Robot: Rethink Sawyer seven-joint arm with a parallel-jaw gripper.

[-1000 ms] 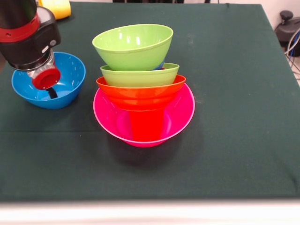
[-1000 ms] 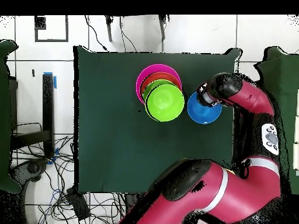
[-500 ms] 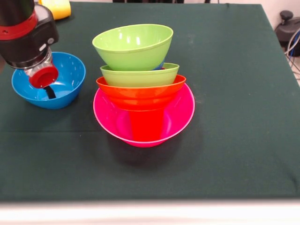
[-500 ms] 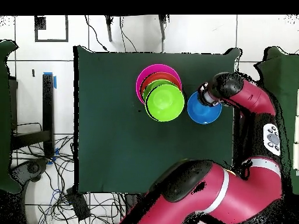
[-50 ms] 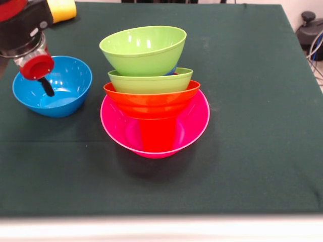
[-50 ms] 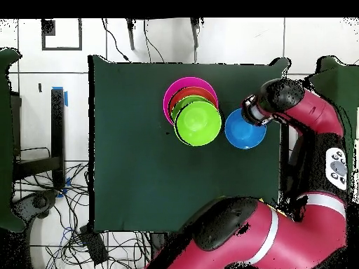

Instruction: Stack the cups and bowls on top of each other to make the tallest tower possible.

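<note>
The tower stands mid-table: a large pink bowl (image 5: 194, 126) holds an upturned red cup (image 5: 157, 135), and over it sit an orange bowl (image 5: 151, 101), a lime green bowl (image 5: 150, 82) and a second, tilted lime green bowl (image 5: 144, 50). A sliver of dark blue shows between the two green ones. From above, the tower (image 6: 198, 122) sits beside the light blue bowl (image 6: 245, 131). That light blue bowl (image 5: 63, 96) rests on the cloth left of the tower. My gripper (image 5: 45, 86) hangs over its rim, at the upper right in the overhead view.
A yellow cup (image 5: 61, 8) lies at the table's far left corner behind the arm. The dark green cloth (image 5: 252, 126) ends at a pale front edge. Cables and floor tiles surround the table in the overhead view.
The gripper has risen above the light blue bowl's rim. The bowl and the tower have stayed put.
</note>
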